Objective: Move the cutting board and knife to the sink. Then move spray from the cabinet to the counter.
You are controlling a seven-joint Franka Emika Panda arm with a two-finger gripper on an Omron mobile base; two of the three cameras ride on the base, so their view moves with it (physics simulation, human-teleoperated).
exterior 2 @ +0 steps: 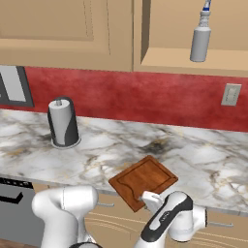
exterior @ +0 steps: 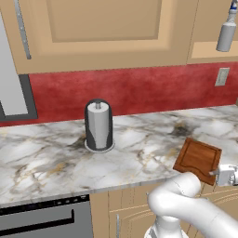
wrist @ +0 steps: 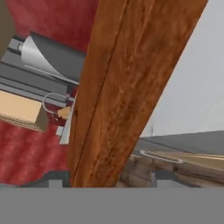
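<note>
Step 1, cutting board first. My pincer straddles its near edge at the counter lip, fingertips either side; can't tell if clamped yet. Next: firm squeeze, lift w/o tipping, carry to sink. Spray waits up in cabinet.

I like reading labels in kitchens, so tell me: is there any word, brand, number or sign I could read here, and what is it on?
None can be read.
The spray bottle in the cabinet: plain grey, no label.
The paper towel holder on the counter: no print.
The cutting board: bare wood.
The wall outlet: blank plate.
The dark appliance strip below the counter: faint marks, too small to read.
</note>
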